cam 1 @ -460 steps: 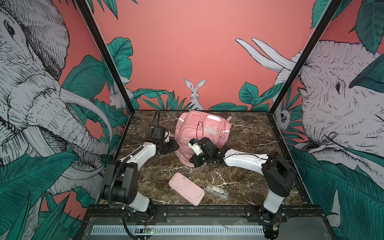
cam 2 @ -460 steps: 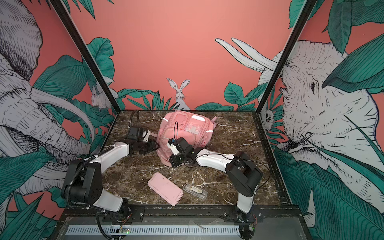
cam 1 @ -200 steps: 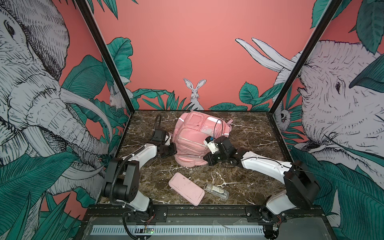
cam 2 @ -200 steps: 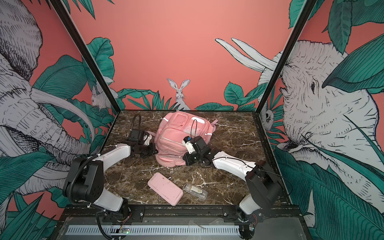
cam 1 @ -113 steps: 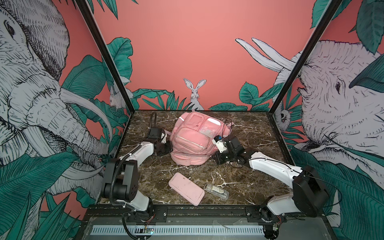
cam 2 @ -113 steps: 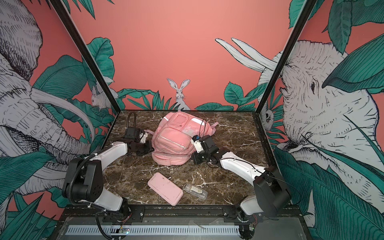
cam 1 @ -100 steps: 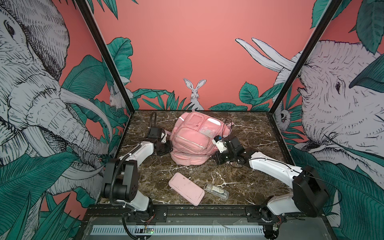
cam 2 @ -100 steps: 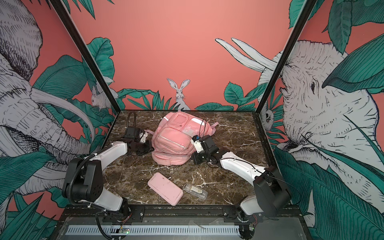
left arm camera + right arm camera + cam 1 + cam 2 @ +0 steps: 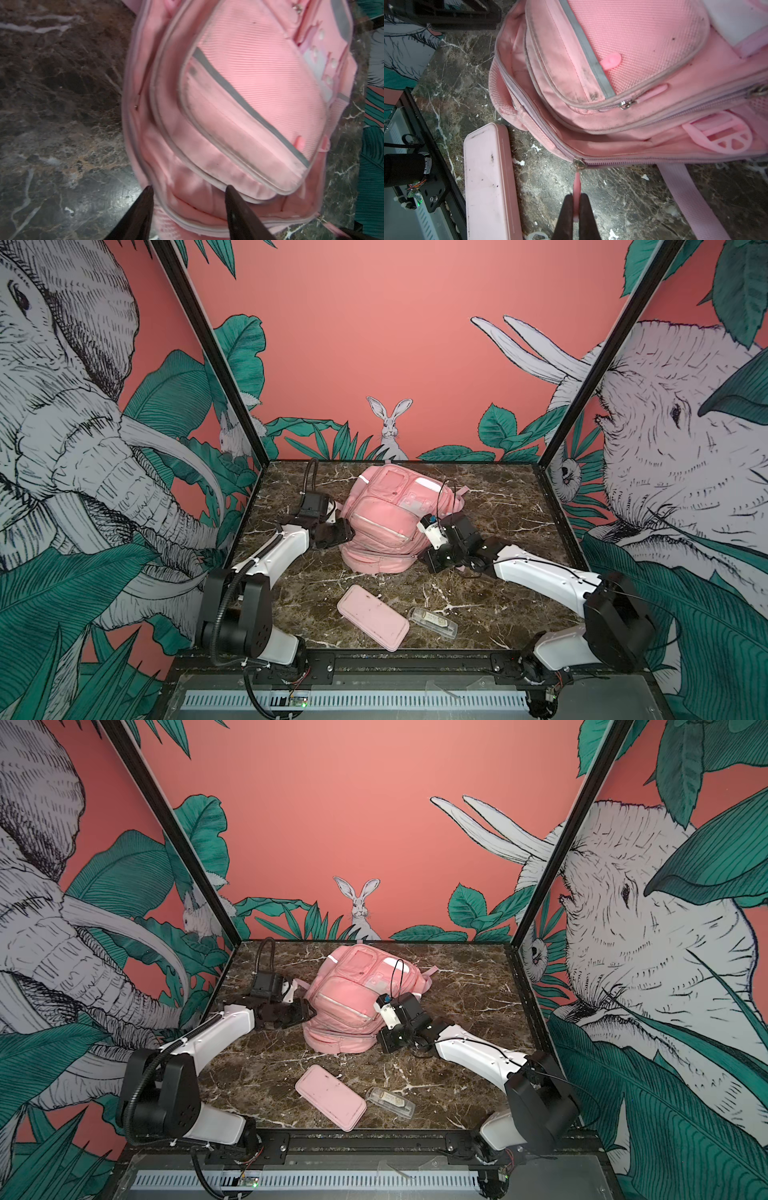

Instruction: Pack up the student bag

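The student bag [image 9: 386, 526] lies front-up at the back middle of the tabletop [image 9: 498, 497]. It has turned during the last seconds as its main zip was drawn along, and a long mouth now gapes on its near side. The pink pencil case [image 9: 372, 617] and the clear box [image 9: 433, 623] beside it have not moved and sit unpacked near the front edge. The left gripper [image 9: 188, 187] has just let go. Its jaws stand apart at the bag's edge, and the blur hides whether they touch the fabric. The right gripper [image 9: 576, 196] keeps its jaws clenched on the zip pull [image 9: 576, 185]. Opening looks nearly finished, with loading next.
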Motion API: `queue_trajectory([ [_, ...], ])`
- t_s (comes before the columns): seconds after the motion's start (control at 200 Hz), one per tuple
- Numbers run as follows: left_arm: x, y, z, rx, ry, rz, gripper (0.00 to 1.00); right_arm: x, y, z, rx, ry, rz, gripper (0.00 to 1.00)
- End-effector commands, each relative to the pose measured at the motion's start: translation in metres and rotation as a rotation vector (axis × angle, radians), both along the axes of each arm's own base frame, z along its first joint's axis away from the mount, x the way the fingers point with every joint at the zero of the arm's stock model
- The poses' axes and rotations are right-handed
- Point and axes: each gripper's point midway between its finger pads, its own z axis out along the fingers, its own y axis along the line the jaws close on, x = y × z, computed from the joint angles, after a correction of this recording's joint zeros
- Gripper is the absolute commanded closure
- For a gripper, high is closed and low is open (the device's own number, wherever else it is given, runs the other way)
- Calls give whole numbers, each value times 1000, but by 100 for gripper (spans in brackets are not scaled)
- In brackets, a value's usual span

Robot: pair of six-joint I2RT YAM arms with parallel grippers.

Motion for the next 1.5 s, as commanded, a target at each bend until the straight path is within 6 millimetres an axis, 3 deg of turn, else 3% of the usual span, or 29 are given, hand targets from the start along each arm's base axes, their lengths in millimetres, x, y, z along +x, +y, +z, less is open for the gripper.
queue_trajectory([
  [0.0, -24, -5, -5, -1, 43, 2, 41, 1, 16, 16, 42, -31, 40, 100],
  [0.16, -44, -21, -15, -57, 76, -2, 37, -1, 23, 19, 50, -35, 57, 100],
  [0.28, -54, -34, -10, -91, 78, -18, 36, -2, 28, 20, 52, -35, 66, 100],
  [0.41, -60, -39, -4, -96, 73, -25, 34, -2, 32, 19, 51, -35, 73, 100],
  [0.53, -62, -39, -9, -91, 85, -22, 33, -2, 35, 19, 56, -36, 76, 100],
  [0.695, -58, -38, -26, -62, 112, -23, 32, -4, 40, 22, 63, -41, 86, 100],
  [0.795, -49, -41, -26, -65, 95, -18, 33, -4, 43, 24, 68, -44, 88, 100],
  [1.04, -17, -53, 17, -95, -24, -29, 33, -8, 47, 20, 70, -36, 93, 100],
  [1.16, -9, -57, 26, -96, -46, -36, 34, -8, 50, 17, 72, -29, 94, 100],
  [1.496, -5, -59, 2, -90, 18, -20, 34, -6, 55, 18, 80, -33, 96, 100],
])
